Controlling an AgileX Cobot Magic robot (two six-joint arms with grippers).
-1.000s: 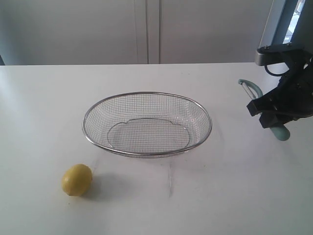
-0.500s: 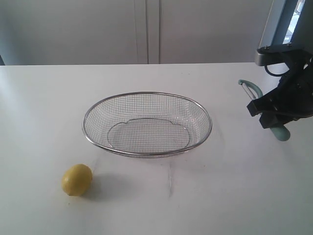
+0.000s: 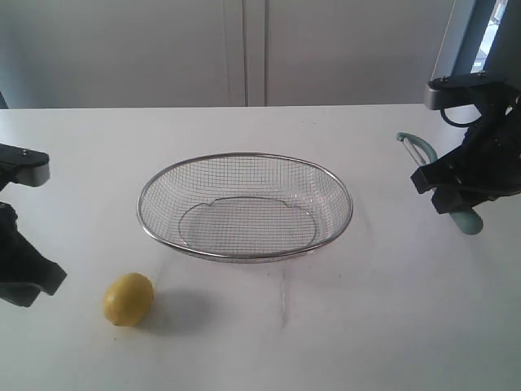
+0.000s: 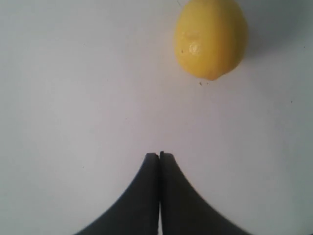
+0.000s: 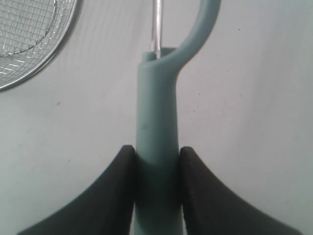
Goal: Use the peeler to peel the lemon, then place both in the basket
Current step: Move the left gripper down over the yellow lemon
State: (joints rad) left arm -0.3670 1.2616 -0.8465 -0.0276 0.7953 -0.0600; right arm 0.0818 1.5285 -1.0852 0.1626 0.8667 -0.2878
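Observation:
The yellow lemon (image 3: 128,299) lies on the white table in front of the basket's left end; it also shows in the left wrist view (image 4: 211,38). My left gripper (image 4: 159,154) is shut and empty, with the lemon a short way ahead of its tips; its arm (image 3: 20,269) stands at the table's left edge. The teal peeler (image 5: 157,122) is clamped by its handle in my right gripper (image 5: 156,152), its curved head (image 3: 418,148) pointing away from the gripper. The right arm (image 3: 468,175) holds it above the table right of the wire basket (image 3: 244,205).
The basket's rim (image 5: 49,63) shows at one corner of the right wrist view. A grey wall with cabinet seams runs behind the table's far edge (image 3: 244,107). A slanted post (image 3: 456,41) stands at the back right.
The left arm has come into the exterior view at the left edge, beside the lemon. The right arm and peeler have not moved.

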